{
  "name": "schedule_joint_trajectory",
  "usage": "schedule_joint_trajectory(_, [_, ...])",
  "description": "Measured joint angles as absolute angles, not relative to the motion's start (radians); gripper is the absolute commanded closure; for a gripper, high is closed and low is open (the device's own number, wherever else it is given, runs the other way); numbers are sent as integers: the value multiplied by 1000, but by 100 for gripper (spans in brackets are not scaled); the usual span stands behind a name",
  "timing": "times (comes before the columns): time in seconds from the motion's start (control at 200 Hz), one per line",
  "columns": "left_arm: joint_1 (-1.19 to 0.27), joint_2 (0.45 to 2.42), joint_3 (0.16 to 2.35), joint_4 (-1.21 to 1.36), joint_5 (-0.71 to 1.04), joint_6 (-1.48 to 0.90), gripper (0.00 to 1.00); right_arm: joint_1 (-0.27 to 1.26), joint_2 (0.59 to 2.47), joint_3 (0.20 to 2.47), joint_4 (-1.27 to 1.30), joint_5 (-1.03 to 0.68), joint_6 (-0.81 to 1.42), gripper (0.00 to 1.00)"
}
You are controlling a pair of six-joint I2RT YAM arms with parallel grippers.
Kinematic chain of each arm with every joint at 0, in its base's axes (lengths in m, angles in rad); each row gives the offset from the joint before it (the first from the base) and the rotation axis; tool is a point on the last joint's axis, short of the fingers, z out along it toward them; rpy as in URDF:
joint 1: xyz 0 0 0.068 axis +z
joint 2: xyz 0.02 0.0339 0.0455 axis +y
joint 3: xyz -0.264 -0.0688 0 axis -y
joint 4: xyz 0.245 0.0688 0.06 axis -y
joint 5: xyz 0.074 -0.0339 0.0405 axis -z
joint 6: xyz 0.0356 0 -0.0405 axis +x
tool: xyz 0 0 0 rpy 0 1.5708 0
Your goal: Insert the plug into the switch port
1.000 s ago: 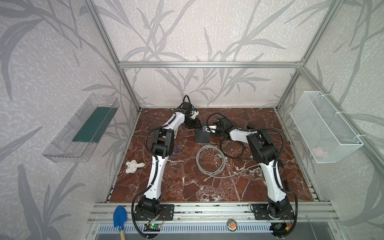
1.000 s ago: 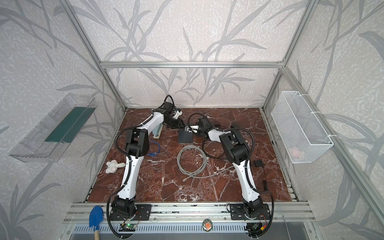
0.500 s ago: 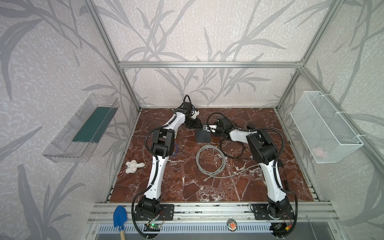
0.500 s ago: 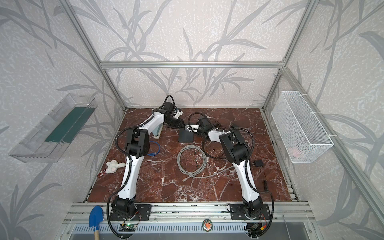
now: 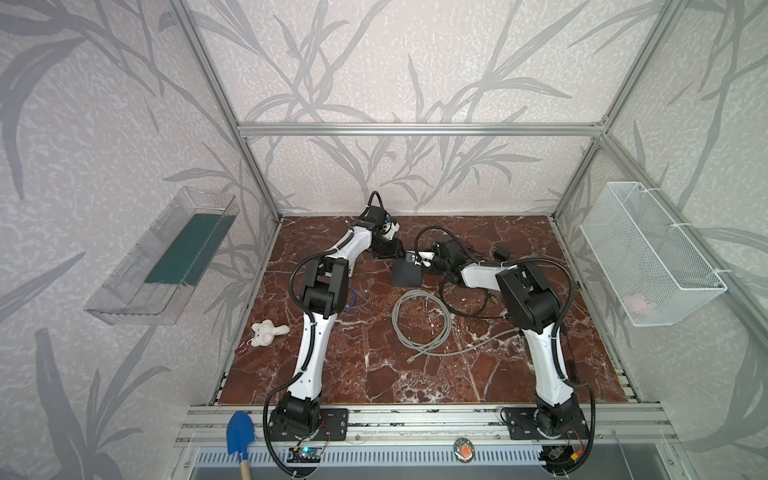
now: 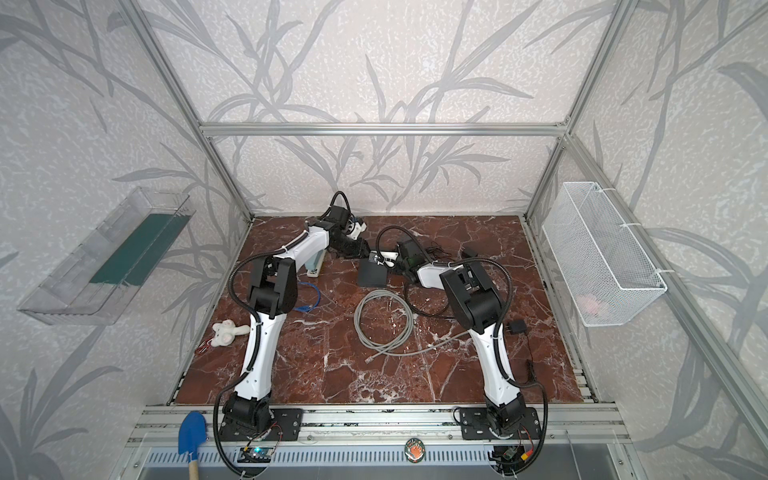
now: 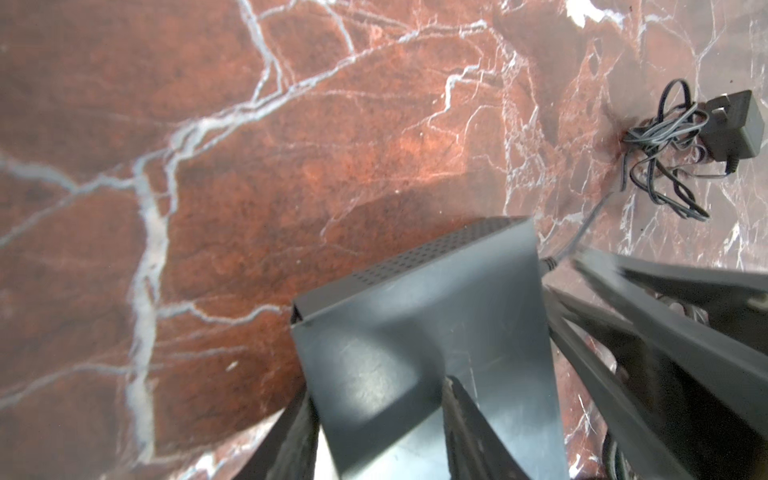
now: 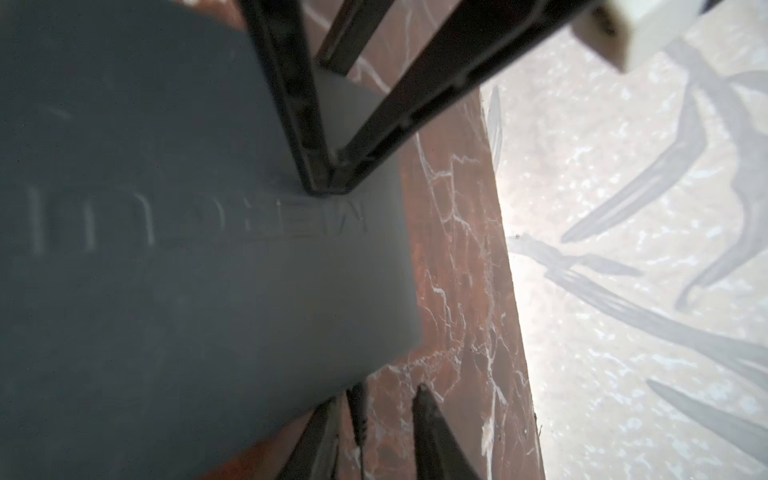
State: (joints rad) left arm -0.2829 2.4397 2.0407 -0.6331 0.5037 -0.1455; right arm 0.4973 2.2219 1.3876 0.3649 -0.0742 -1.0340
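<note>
The switch (image 5: 407, 274) (image 6: 372, 276) is a flat dark grey box on the red marble floor. My left gripper (image 7: 380, 390) is shut on a corner of it (image 7: 415, 332), one finger over its face and one behind it; both top views show this gripper (image 5: 390, 251) at the switch's far edge. In the right wrist view the thin black plug (image 8: 357, 409) lies between my right gripper's (image 8: 377, 395) open fingers, close to one finger, its tip at the switch's (image 8: 208, 270) edge. The left wrist view shows the plug (image 7: 548, 264) against the switch's side.
The plug's thin cable runs to a black power adapter (image 7: 735, 124) (image 5: 500, 252). A coiled grey cable (image 5: 419, 318) lies in front of the switch. A white plush toy (image 5: 266, 332) and a blue cable (image 6: 309, 297) lie left. A wire basket (image 5: 648, 257) hangs right.
My right gripper's jaws have parted and let go of the plug. The left gripper and the switch have stayed where they were.
</note>
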Motion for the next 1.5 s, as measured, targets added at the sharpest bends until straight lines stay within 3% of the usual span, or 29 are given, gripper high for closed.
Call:
schedule_joint_trajectory(0.24, [-295,2400,1953,-538,503,-203,50,511,2086,1291,430,-170,-957,48])
schedule_joint_trajectory(0.38, [-295,2384,1938,-531,503,-221,48,485,2040,1274,389,-138,-825,46])
schedule_joint_trajectory(0.65, [-287,2259,1841,-530,501,-226,47,443,1970,1390,74,-216,-207,47])
schedule_joint_trajectory(0.94, [-287,2209,1698,-524,503,-230,47,443,2027,1401,-33,-395,329,48])
schedule_joint_trajectory(1.19, [-287,2209,1679,-514,522,-239,47,444,2158,1462,-35,-418,506,49])
schedule_joint_trajectory(1.5, [-300,2203,1618,-485,569,-255,49,440,2266,1582,-38,-454,548,58])
